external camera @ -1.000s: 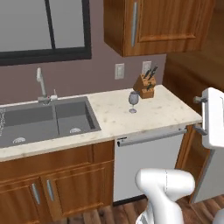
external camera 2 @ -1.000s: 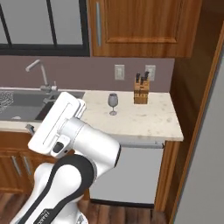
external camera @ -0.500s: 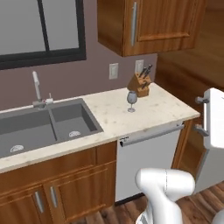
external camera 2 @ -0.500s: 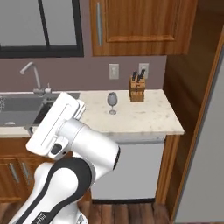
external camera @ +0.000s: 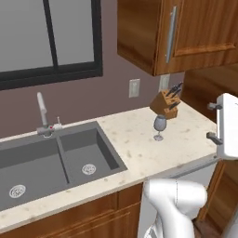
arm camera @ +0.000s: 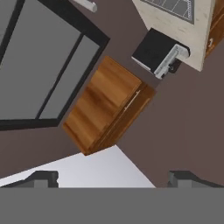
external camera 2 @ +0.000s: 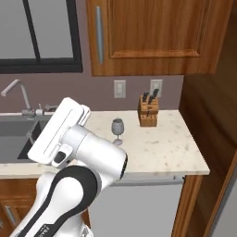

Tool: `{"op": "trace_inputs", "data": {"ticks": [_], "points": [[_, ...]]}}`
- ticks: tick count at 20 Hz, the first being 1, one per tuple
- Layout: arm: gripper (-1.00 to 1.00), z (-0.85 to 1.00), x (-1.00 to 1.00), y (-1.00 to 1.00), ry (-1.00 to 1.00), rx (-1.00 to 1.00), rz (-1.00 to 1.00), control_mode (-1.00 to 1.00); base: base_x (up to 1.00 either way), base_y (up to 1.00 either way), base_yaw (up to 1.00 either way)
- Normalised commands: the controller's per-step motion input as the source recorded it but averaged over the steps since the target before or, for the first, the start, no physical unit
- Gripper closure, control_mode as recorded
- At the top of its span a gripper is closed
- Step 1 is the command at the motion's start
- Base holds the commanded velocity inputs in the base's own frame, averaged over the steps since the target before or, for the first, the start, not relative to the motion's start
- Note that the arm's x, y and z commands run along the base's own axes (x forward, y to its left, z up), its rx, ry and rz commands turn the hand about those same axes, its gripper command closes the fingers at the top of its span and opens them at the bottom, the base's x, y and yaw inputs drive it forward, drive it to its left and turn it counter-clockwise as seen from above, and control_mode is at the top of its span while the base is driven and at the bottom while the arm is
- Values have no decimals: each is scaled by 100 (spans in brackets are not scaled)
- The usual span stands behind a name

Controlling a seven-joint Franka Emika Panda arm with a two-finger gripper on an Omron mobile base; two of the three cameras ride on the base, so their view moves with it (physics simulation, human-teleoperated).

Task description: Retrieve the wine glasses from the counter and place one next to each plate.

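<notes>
Where the beige bench [external camera: 139, 148] runs right of the dark double sink [external camera: 56, 160], one wine glass [external camera: 159, 127] stands upright on its foot, just beside the knife block [external camera: 167, 104], apart from it. Tap [external camera: 44, 114] behind sink. Gripper [arm camera: 111, 177] spread wide, holding nothing, aimed at a wall cabinet [arm camera: 107, 107] beside the window.

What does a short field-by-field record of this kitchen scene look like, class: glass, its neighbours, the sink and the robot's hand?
wine glass: one wine glass upright on the counter, untouched
nearest neighbour: knife block behind it, by the wall
sink: dark double sink with tap, left of the glass
hand: hand open, holding nothing, aimed at the upper cabinet
plates: none in sight
</notes>
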Motion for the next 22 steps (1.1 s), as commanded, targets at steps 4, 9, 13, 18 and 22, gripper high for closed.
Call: {"op": "trace_inputs", "data": {"ticks": [4,9,13,18,22], "points": [[-100,0,0,0,0,0,0,100,64,-32,0],[-100,0,0,0,0,0,0,100,0,-31,-5],[-100,0,0,0,0,0,0,100,-15,-26,-19],[-100,0,0,0,0,0,0,100,-1,-6,-28],[-100,0,0,0,0,0,0,100,22,-1,-13]]}}
